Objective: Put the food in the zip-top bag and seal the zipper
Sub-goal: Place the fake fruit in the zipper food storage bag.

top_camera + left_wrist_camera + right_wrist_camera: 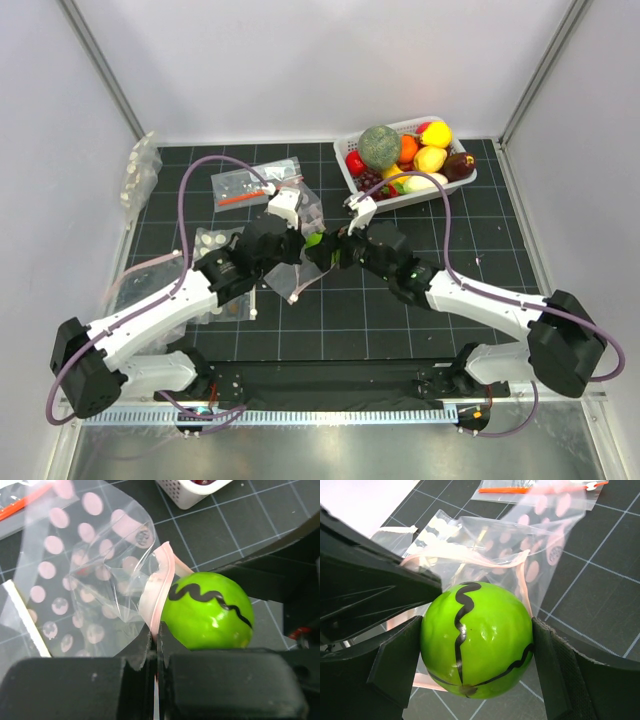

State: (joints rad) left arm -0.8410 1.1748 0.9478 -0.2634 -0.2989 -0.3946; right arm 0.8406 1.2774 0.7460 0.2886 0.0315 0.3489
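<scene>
Our right fingers (pixel 395 665) clamp the green round fruit (pixel 477 637) beside the zip-top bag (pixel 75 580), whose pink zipper (pixel 160 585) our left fingers (pixel 225 685) hold at one edge above the counter (pixel 600 595).

Bright, even light is cast from above; shadows are soft; mild glare is seen on the green round fruit (pixel 476 639).

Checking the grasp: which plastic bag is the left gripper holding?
The dotted bag with the pink strip, pinched at its mouth by the left gripper; the bag with the orange stick lies flat behind, untouched.
</scene>
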